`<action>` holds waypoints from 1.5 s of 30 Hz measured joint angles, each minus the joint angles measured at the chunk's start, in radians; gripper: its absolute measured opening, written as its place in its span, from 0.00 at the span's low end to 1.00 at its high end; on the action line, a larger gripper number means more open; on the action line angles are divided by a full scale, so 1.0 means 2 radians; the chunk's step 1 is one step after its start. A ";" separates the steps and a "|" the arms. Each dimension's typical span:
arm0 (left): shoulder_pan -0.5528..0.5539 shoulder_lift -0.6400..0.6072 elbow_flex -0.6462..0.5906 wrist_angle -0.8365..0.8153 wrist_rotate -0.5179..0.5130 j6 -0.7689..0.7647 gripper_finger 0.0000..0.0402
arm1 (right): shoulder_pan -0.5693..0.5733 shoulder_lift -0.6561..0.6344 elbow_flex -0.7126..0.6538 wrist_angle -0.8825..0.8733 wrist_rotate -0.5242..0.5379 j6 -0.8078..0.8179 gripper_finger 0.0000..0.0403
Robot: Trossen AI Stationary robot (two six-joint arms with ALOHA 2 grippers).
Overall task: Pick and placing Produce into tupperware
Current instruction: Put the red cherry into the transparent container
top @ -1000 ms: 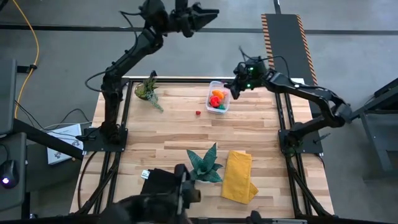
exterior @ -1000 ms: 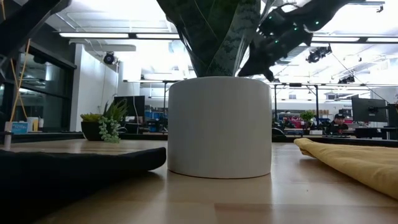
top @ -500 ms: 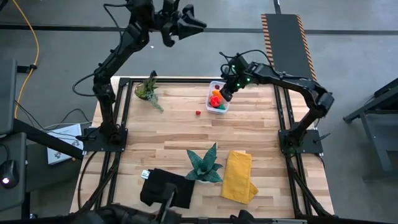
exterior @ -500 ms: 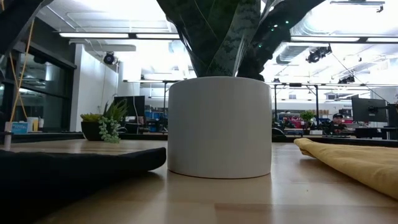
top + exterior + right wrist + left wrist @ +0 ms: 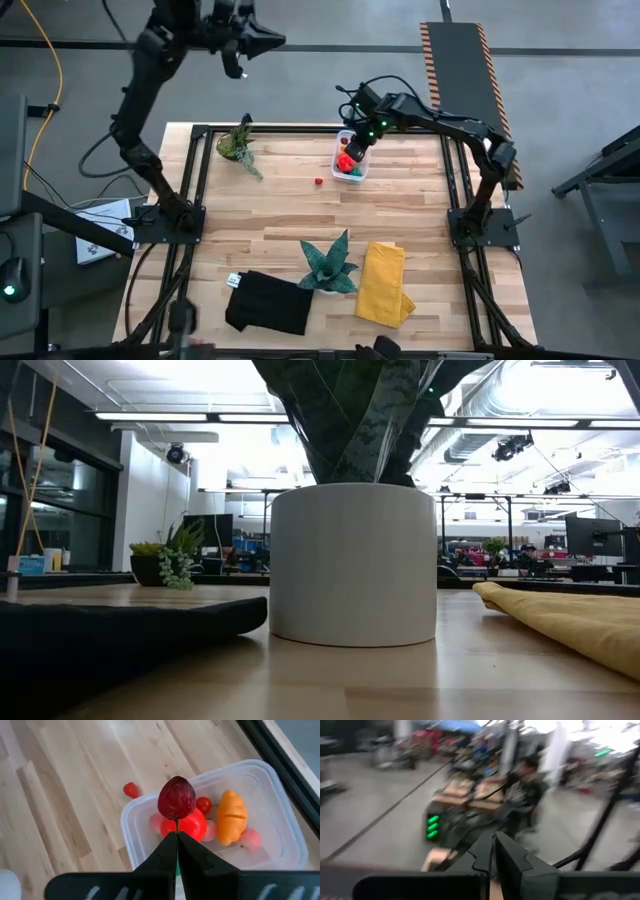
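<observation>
The clear tupperware [image 5: 355, 170] stands near the table's far edge and holds red, orange [image 5: 231, 816] and pink produce. Above it my right gripper [image 5: 352, 150] slants down, shut on a dark red fruit [image 5: 176, 798]. One small red piece [image 5: 318, 181] lies on the wood left of the tub. My left gripper [image 5: 275, 42] is shut on nothing, raised high beyond the table's far left corner and pointing level into the room. My right gripper pinches the dark red fruit's thin stem [image 5: 176, 823] between its two fingertips, slanting down from the far right. The fruit sticks out past the fingertips over the tub's left half [image 5: 150, 815]. Whether it touches the pieces below, I cannot tell.
A teal spiky plant in a white pot [image 5: 328, 265] stands near the front, with a folded yellow cloth [image 5: 385, 283] to its right and a black cloth [image 5: 268, 302] to its left. A small leafy potted plant [image 5: 238, 145] sits at the far left. A person [image 5: 527, 785] shows in the room.
My left gripper has swung leftward beyond the table's far edge and shut. My right gripper has moved from the tub's right side toward the table's left until it is over the tub, and has tipped further down.
</observation>
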 joint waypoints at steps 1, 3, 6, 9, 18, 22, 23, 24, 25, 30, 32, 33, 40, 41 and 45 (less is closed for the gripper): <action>0.001 -0.006 0.000 -0.030 -0.023 0.023 0.03 | 0.002 0.004 0.008 -0.008 0.000 0.000 0.00; 0.002 -0.018 0.000 -0.085 -0.073 0.061 0.01 | 0.006 0.012 0.023 -0.022 0.000 0.003 0.00; 0.002 -0.037 0.000 -0.155 -0.134 0.089 0.01 | 0.010 0.028 0.036 -0.046 0.005 0.011 0.00; 0.002 -0.047 0.000 -0.225 -0.166 0.103 0.01 | 0.010 0.035 0.047 -0.059 0.008 0.021 0.00; -0.044 -0.050 -0.022 -0.358 -0.363 0.122 0.00 | 0.010 0.047 0.054 -0.079 0.033 0.058 0.00; -0.066 -0.049 -0.067 -0.354 -0.398 0.119 0.00 | 0.010 0.051 0.054 -0.089 0.040 0.066 0.00; -0.070 -0.049 -0.081 -0.351 -0.400 0.118 0.00 | 0.010 0.053 0.054 -0.094 0.041 0.067 0.00; -0.074 -0.049 -0.095 -0.345 -0.402 0.117 0.00 | 0.010 0.055 0.054 -0.097 0.042 0.067 0.00; -0.079 -0.049 -0.110 -0.338 -0.403 0.114 0.00 | 0.010 0.057 0.054 -0.095 0.042 0.067 0.00; -0.095 -0.049 -0.184 -0.308 -0.403 0.109 0.00 | 0.010 0.061 0.054 -0.103 0.047 0.071 0.00; -0.100 -0.049 -0.213 -0.292 -0.404 0.109 0.00 | 0.010 0.061 0.054 -0.109 0.054 0.071 0.00; -0.101 -0.049 -0.226 -0.284 -0.404 0.109 0.00 | 0.010 0.061 0.054 -0.108 0.059 0.071 0.00; -0.101 -0.049 -0.295 -0.247 -0.404 0.103 0.00 | 0.006 0.067 0.054 -0.112 0.063 0.088 0.00; -0.101 -0.049 -0.301 -0.240 -0.402 0.103 0.00 | 0.006 0.068 0.054 -0.111 0.063 0.088 0.00; -0.101 -0.049 -0.312 -0.236 -0.395 0.103 0.00 | 0.007 0.071 0.054 -0.106 0.069 0.086 0.00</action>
